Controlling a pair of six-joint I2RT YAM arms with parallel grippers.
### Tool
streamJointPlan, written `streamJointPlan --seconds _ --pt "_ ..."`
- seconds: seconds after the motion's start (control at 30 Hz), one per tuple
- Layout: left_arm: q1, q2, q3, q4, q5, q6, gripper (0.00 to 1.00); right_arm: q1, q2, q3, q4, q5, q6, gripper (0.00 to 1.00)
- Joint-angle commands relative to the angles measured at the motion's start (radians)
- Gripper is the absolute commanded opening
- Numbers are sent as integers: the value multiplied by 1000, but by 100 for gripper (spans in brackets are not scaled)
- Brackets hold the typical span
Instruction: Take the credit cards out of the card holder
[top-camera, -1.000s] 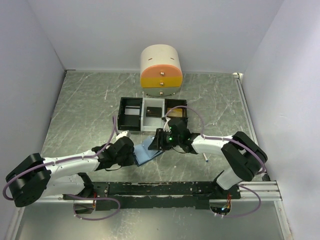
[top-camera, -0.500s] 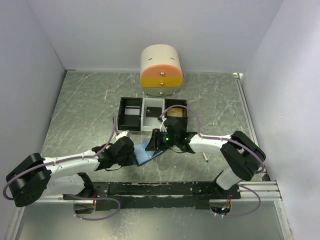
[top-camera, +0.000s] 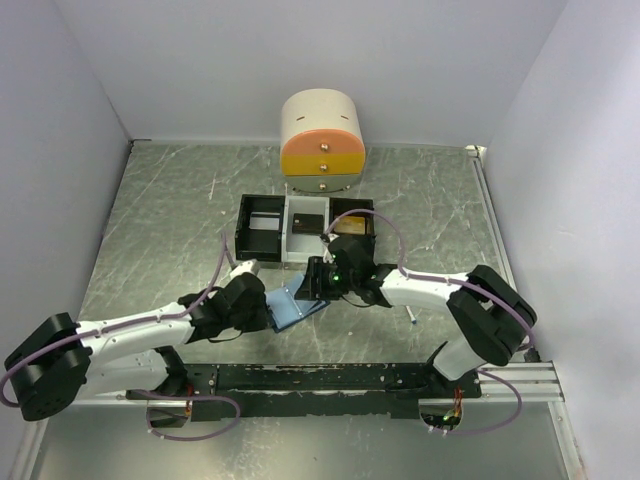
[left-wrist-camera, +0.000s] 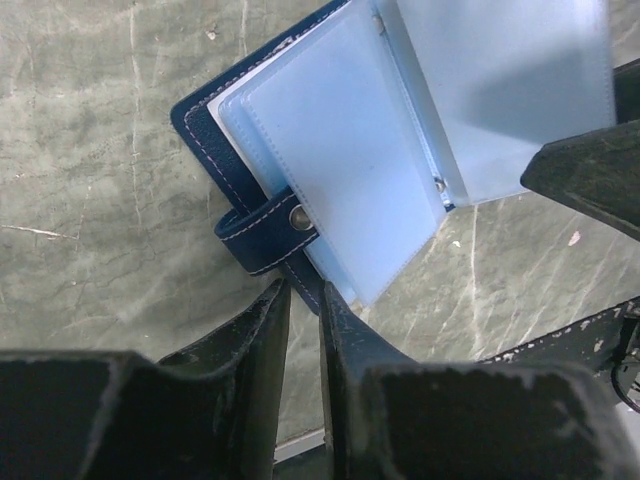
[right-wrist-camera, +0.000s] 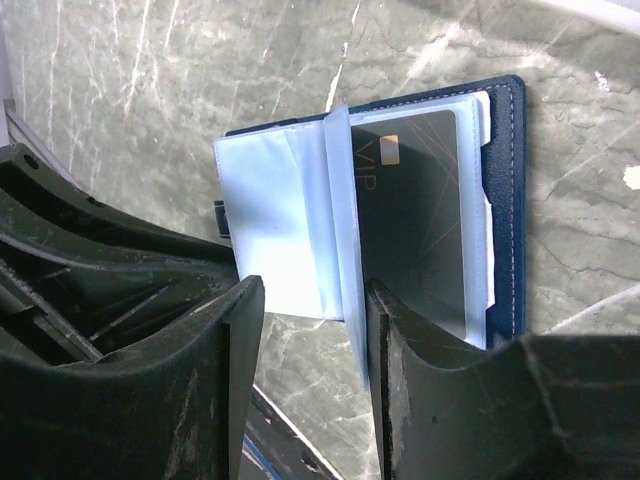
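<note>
The card holder (top-camera: 291, 309) lies open on the table between the arms, navy outside with light blue plastic sleeves (left-wrist-camera: 330, 150). A dark credit card (right-wrist-camera: 415, 215) marked VIP, with a gold chip, sits in the right-hand sleeve. My left gripper (left-wrist-camera: 303, 290) is slightly open at the navy edge next to the clasp strap (left-wrist-camera: 265, 235). My right gripper (right-wrist-camera: 312, 290) is open over the card holder. One raised blue leaf (right-wrist-camera: 340, 220) stands between its fingers, against the right one. In the top view the two grippers (top-camera: 268, 312) (top-camera: 310, 287) meet over the card holder.
A black-and-white three-compartment tray (top-camera: 262, 228) stands just behind the card holder, with a tan item (top-camera: 350, 225) in its right compartment. A round cream-and-orange drawer unit (top-camera: 322, 145) stands at the back. A thin white syringe (top-camera: 410, 318) lies to the right. The arms' rail (top-camera: 330, 378) runs along the near edge.
The right gripper has stayed over the card holder and its jaws have widened. The left arm's rear links have shifted down and left, while its gripper stays at the card holder.
</note>
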Motion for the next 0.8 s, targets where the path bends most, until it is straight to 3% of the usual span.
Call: streamJointPlan --seconds 0.0,0.2,0.3,0.47,0.77 --pt "-8 -45 33 -12 -17 8 32 4 -31 17 -11 28 -5 44" --pt "-10 -70 19 83 20 17 52 4 -30 23 8 -6 5 35" --pt "-10 -24 23 95 10 6 56 2 -21 23 37 -41 15 31" --pt "-12 79 40 76 -10 -9 48 3 -16 12 89 -90 32 28" --pt "-16 70 19 50 -43 -20 38 25 55 31 135 -171 36 37"
